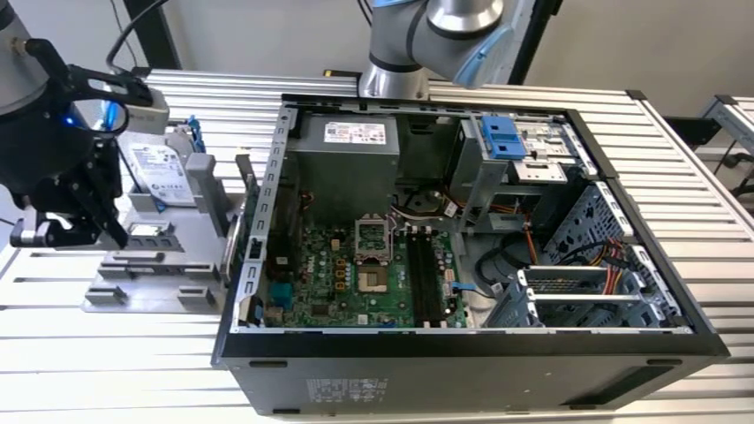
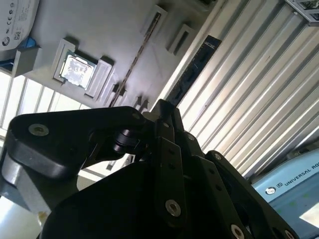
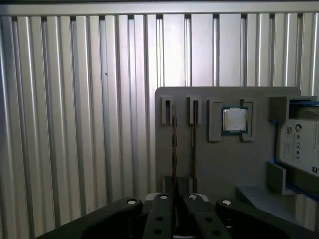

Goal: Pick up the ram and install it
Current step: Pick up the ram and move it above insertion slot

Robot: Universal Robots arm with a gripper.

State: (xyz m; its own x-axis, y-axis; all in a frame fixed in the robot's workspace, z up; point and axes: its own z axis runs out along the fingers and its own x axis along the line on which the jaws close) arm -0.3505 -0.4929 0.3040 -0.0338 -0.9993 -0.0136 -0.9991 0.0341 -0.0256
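Observation:
The ram shows on edge as a thin strip held in my gripper, above the grey holder, where a slot also shows a thin edge. In the second wrist view the ram is a dark strip at the fingertips. My black gripper hovers over the holder's near end, roughly in line with the ram slot, fingers together and the ram between them. In the exterior view the gripper hangs at the left, above the holder. The gripper tip points toward the slots.
The holder also carries a square silver processor and a hard drive in a blue frame. The open computer case sits to the exterior view's right, with its green motherboard and black memory slots exposed. All rest on the ribbed metal table.

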